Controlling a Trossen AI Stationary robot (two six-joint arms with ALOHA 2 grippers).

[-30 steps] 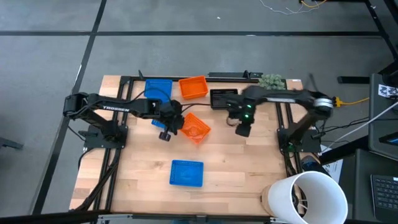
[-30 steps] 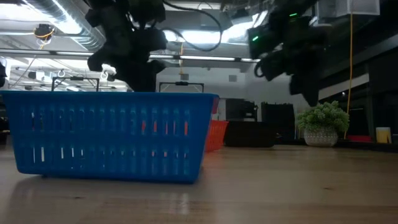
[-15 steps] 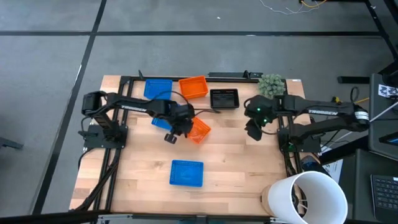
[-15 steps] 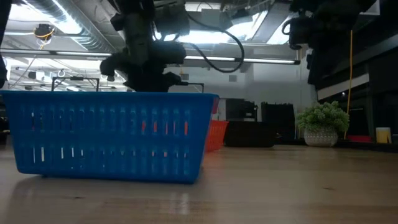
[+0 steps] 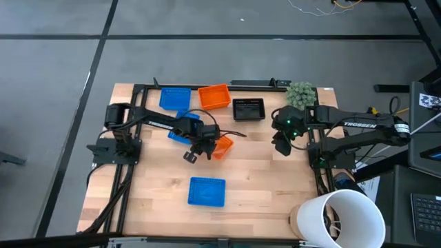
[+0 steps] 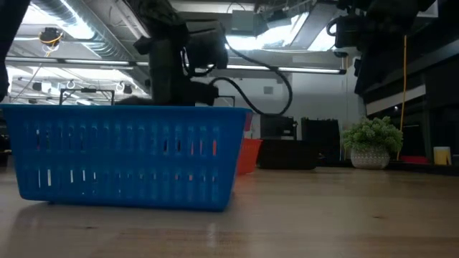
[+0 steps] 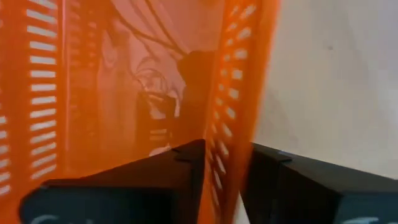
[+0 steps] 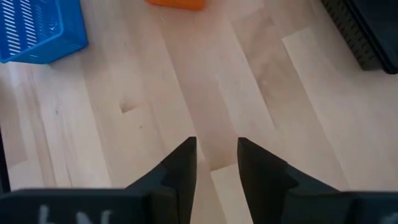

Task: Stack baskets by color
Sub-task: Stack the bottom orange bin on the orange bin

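So the desk point(image 5: 262, 186) is a slatted wood top with a black frame, and the biggest thing near it is the white bucket point(image 5: 342, 219) down at about 5 o'clock, half off the corner and well clear of the work.

The baskets are spread out. One blue basket point(image 5: 207, 191) sits alone at 6 o'clock, nothing stacked in it. Up at 11 to 12 o'clock there's a second blue basket point(image 5: 175, 98), an orange basket point(image 5: 214, 96) just beside it, and a black stack point(image 5: 249, 109) next along, which probably means black is already sorted. A third blue one point(image 5: 180, 132) peeks out under the left arm.

The left pincer point(image 7: 225, 163) is near the middle of the desk, with the wall of a tilted orange basket point(image 5: 222, 145) running between its fingers point(image 7: 161, 180), one inside, one outside. I'd call that a grip on the rim, taken there because the mesh wall is the only thin edge to pinch. My guess is it goes onto the other orange basket at 12 o'clock.

The right pincer point(image 8: 216, 163) hovers over bare wood at 3 o'clock, fingers apart, holding nothing, parked out of the way.

In the way: the blue basket under the left arm sits close to the route north. The little green plant point(image 5: 300, 93) at 1 o'clock is off to the side.
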